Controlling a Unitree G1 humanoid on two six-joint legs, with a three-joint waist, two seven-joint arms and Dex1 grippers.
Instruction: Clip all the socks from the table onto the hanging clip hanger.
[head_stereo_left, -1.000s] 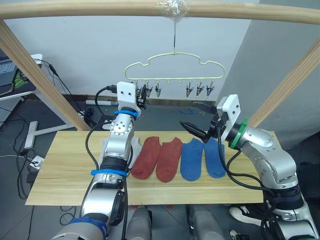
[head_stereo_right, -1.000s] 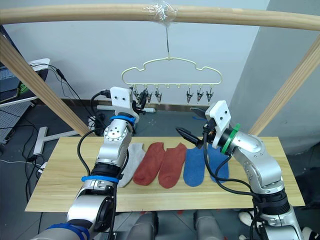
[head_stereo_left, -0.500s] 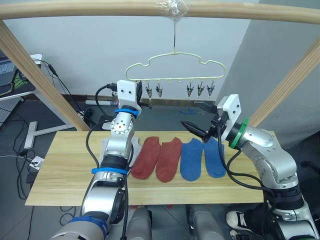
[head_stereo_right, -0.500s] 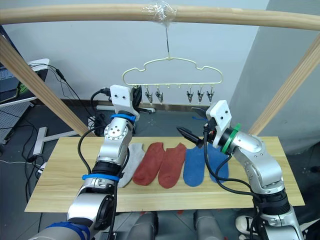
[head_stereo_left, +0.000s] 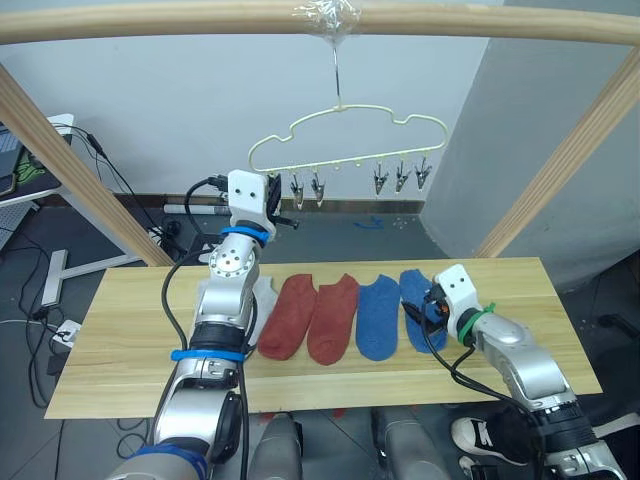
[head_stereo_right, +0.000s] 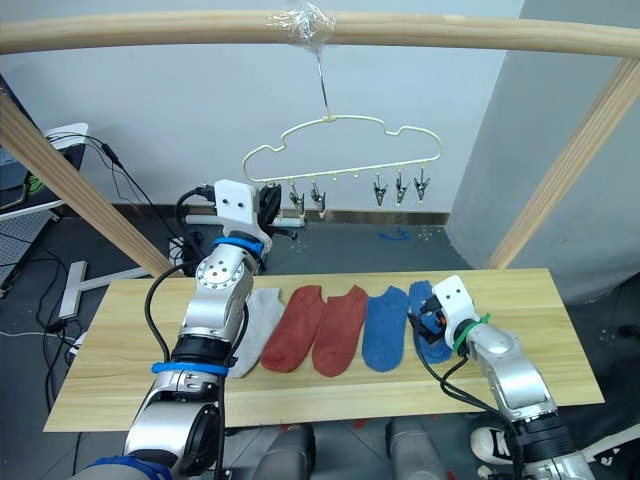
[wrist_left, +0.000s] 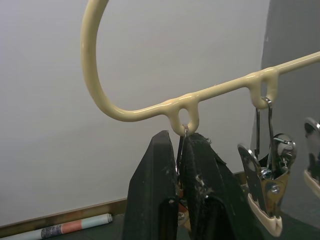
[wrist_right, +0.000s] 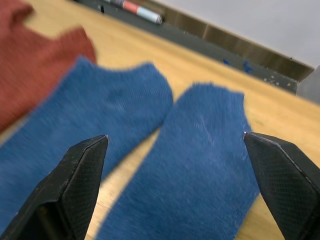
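My left gripper (wrist_left: 181, 165) pinches the end clip on the clip hanger (head_stereo_left: 345, 140); my right gripper (wrist_right: 175, 185), jaws wide apart, hovers over the outermost blue sock (head_stereo_left: 418, 300) on the counter (head_stereo_left: 120, 350). A shallow grab risks dragging its neighbour.

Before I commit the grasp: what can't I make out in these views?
- Leftmost clip: left wrist view, its body hidden between fingers of left end effector.
- Grey socks: head views, left arm covers them; number unclear.
- Right end effector: right wrist view, contact with blue sock unclear.
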